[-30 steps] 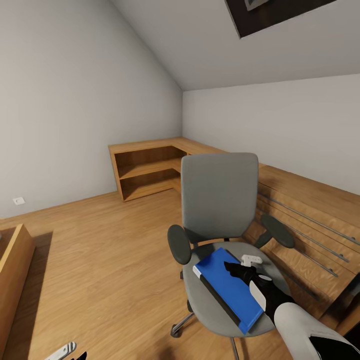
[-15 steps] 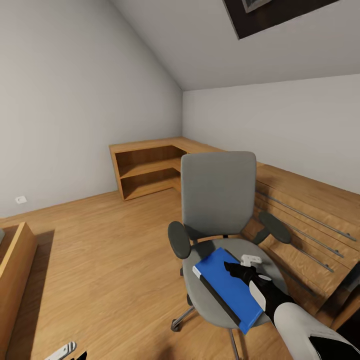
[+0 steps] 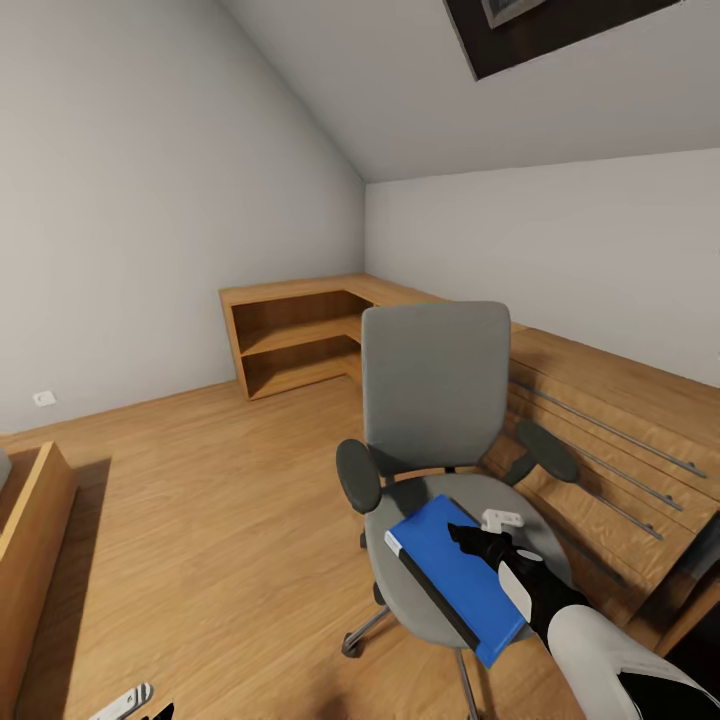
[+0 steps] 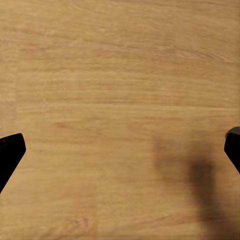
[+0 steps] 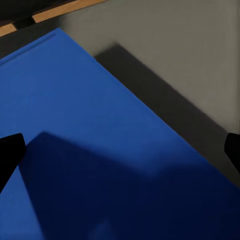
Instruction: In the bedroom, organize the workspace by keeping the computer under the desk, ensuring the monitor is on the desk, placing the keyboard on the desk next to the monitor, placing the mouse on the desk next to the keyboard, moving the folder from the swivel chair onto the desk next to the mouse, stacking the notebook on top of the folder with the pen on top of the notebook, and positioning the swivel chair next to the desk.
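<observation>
One blue folder (image 3: pixel 455 577) lies on one grey swivel chair (image 3: pixel 436 400). Right gripper (image 3: pixel 470 540) hovers over it, jaws spread; left gripper (image 4: pixel 120 150) jaws spread above floor (image 4: pixel 120 75).

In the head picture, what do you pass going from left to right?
Wooden box edge → corner shelf → chair armrest → folder → right gripper → wooden drawers.
</observation>
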Available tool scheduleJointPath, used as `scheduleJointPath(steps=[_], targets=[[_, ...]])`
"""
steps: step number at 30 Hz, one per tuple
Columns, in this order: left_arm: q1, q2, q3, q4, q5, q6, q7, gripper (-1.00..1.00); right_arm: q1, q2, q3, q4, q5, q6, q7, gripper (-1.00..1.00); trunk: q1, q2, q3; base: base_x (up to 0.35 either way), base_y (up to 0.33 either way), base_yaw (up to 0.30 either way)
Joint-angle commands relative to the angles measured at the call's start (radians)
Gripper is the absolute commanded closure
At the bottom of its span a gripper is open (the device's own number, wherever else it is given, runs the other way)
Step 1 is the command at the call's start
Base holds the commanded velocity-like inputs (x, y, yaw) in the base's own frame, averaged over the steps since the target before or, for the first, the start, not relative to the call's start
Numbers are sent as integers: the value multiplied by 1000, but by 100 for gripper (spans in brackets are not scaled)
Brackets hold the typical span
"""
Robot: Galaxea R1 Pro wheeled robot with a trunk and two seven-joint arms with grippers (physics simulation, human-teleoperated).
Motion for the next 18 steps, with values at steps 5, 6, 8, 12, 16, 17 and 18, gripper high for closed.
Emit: scheduleJointPath(steps=[5, 6, 8, 12, 16, 17, 18], targets=[[-1, 0, 2, -2, 10, 7, -1, -100, 0, 0, 0, 6, -2, 1, 5, -100, 0, 0, -1, -12, 0, 0], [0, 0, 2, -2, 10, 7, -1, -100, 0, 0, 0, 6, -2, 1, 5, -100, 0, 0, -1, -64, 0, 0], [0, 0, 2, -2, 10, 7, -1, -100, 0, -1, 0, 6, -3, 1, 5, -100, 0, 0, -1, -114, 0, 0], [0, 0, 2, -2, 10, 7, -1, -100, 0, -1, 0, 6, -2, 1, 5, -100, 0, 0, -1, -84, 0, 0], [0, 0, 2, -1, 11, 6, -1, -100, 0, -1, 0, 6, -2, 1, 5, -100, 0, 0, -1, -16, 0, 0], [0, 0, 2, 0, 11, 6, -1, -100, 0, -1, 0, 6, -2, 1, 5, -100, 0, 0, -1, -5, 0, 0], [0, 0, 2, -1, 11, 5, -1, -100, 0, -1, 0, 6, -2, 1, 5, -100, 0, 0, -1, -4, 0, 0]])
